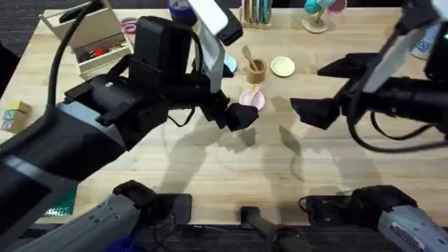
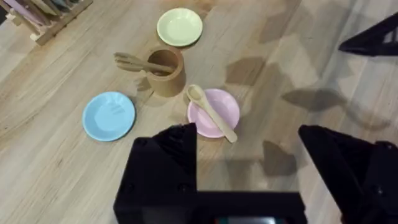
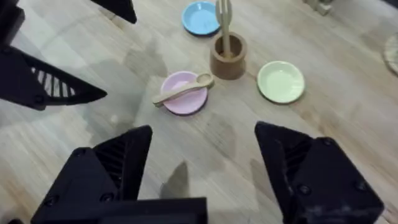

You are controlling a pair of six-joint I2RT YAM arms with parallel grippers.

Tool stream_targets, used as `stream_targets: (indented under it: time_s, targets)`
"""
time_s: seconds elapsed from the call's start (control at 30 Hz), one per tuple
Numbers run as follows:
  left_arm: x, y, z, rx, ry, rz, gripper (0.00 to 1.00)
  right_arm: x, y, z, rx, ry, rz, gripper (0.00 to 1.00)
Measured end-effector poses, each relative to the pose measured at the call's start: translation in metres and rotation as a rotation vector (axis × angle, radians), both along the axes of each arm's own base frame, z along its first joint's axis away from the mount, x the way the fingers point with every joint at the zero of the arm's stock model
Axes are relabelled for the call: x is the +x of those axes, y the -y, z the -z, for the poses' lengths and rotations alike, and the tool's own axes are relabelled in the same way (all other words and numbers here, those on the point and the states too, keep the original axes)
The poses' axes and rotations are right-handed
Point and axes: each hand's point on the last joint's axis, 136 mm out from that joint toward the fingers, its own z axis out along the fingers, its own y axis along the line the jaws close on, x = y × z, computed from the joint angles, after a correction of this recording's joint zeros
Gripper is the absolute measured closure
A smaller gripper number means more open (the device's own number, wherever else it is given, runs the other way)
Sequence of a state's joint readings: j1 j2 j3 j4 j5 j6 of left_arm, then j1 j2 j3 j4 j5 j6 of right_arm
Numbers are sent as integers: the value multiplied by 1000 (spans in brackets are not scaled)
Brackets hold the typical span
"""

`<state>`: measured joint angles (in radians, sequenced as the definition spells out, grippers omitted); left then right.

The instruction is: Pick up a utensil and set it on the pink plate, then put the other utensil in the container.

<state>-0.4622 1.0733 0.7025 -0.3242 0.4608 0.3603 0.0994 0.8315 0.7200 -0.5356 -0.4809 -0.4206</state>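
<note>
With spoon [image 2: 211, 112] lying across the pink plate [image 2: 225, 106] and fork [image 2: 138, 63] standing in the wooden cup [image 2: 166, 71] just beyond — apparently done, nothing left; left gripper [image 2: 249, 138] and right gripper [image 3: 204, 140] both spread open, empty.

Three small plates sit on the table: one pink plate [image 2: 214, 112], one light blue plate [image 2: 109, 116] at centre left of the left wrist view, and one pale yellow plate [image 2: 180, 27] at its top. There is one wooden container [image 2: 165, 72], one spoon [image 2: 211, 112] and one fork [image 2: 138, 62]. Two grippers, the left gripper [image 2: 261, 155] and the right gripper [image 3: 205, 162].
</note>
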Motion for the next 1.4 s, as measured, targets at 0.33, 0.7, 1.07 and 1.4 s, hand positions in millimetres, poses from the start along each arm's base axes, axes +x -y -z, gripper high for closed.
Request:
stream_targets:
  time_s: [0.33, 0.7, 1.07, 1.4]
  targets:
    - [0, 0, 0, 1, -1, 0, 7, -11, 10, -24, -26, 115, 46, 4]
    - [-20, -13, -6, 22, -19, -11, 7, -11, 12, -25, -33, 122, 54, 4]
    - [-42, -28, -19, 27, -6, -38, 7, -11, 12, -25, -34, 123, 53, 3]
    - [-50, -35, -34, 8, 44, -53, 7, -11, 12, -25, -34, 123, 53, 4]
